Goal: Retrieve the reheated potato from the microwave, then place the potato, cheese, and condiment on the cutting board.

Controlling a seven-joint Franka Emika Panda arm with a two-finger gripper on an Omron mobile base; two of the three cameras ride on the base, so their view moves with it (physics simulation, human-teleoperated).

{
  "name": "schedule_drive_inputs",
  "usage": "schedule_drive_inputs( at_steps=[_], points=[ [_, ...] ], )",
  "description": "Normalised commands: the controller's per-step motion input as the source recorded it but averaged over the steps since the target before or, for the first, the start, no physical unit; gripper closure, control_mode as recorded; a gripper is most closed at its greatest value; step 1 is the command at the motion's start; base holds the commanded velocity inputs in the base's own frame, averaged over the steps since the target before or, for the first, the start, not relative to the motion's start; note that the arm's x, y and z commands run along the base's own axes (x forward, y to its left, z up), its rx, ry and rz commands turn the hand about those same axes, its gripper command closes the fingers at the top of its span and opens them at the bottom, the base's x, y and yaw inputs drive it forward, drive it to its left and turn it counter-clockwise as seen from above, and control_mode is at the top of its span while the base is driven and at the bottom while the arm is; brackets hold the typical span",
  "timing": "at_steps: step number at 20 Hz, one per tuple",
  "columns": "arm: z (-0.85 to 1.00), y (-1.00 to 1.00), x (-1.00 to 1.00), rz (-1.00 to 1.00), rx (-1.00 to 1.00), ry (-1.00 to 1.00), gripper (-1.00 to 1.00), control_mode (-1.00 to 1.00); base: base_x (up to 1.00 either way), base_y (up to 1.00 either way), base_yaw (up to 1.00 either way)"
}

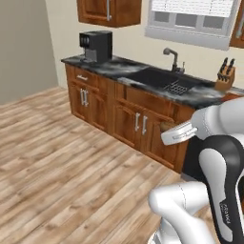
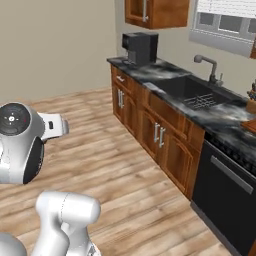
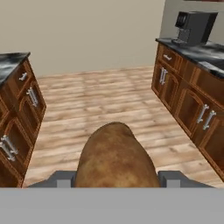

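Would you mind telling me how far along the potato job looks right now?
Retrieval looks done: the tan-brown oval potato sits between the jaws of the gripper out over the wooden floor, away from any microwave. In hand: carrying it past the dark marble counter with the black coffee machine. Left: setting the potato, cheese and condiment on the cutting board; neither of the last two is in sight yet.

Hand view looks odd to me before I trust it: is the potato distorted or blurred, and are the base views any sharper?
Hand view: the potato looms huge and soft-edged, sitting right at the lens. Left base view: the coffee machine and sink look slightly soft under even light. Right base view: pale sheen on the countertop.
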Motion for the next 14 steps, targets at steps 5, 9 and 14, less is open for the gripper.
schedule_drive_inputs(
  at_steps=[5,9,14],
  points=[
    [0.00,0.00,0.00,0.00,0.00,0.00,1.00,1.00,0.61,0.37,-0.38],
    [0.00,0.00,0.00,0.00,0.00,0.00,1.00,1.00,0.59,0.36,-0.40],
    [0.00,0.00,0.00,0.00,0.00,0.00,1.00,1.00,0.60,0.36,-0.39]
  ],
)
